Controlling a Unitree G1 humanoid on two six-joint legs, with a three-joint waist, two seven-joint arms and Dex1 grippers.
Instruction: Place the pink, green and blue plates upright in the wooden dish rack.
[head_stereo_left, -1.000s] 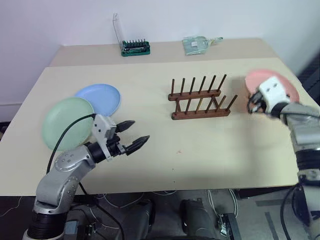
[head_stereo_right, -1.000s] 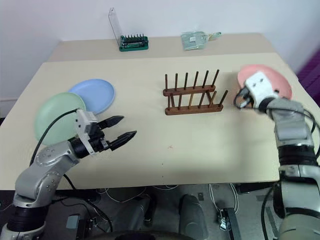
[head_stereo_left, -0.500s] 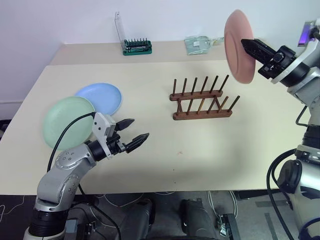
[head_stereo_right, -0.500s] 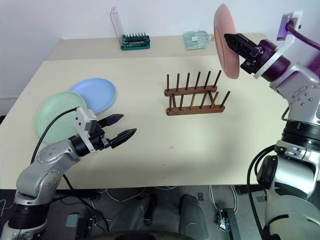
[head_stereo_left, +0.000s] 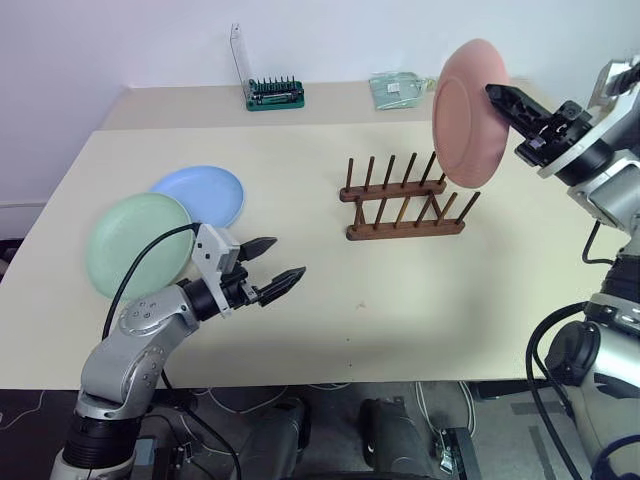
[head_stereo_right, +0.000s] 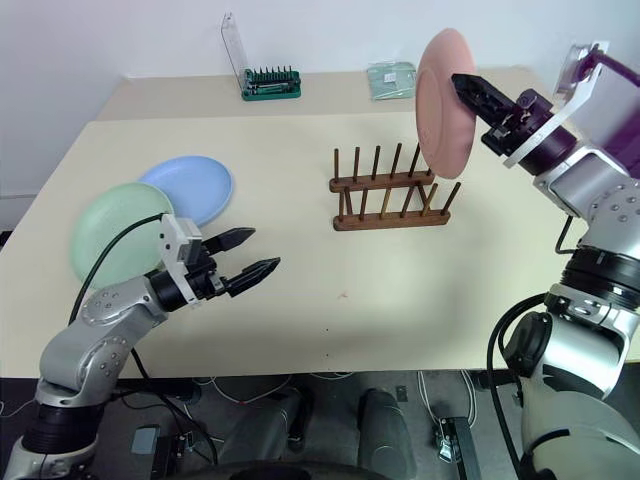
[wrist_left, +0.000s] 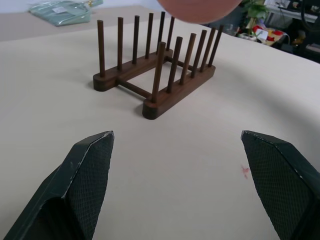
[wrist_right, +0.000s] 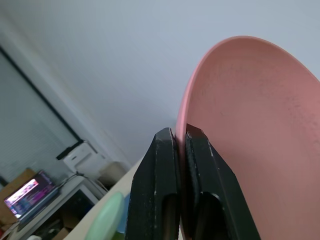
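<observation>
My right gripper is shut on the rim of the pink plate, holding it upright in the air above the right end of the wooden dish rack. The rack's pegs stand bare. The green plate lies flat at the table's left, with the blue plate tucked partly under its far edge. My left gripper hovers open and level just right of the green plate, pointing toward the rack. In the right wrist view the fingers pinch the pink rim.
A green tool holder with a clear panel and a clear packet sit on the far table by the wall. Bare tabletop lies in front of the rack.
My right gripper lifted the pink plate off the table's right side, rolled it upright and carried it left, over the rack's right end. The left gripper stayed put.
</observation>
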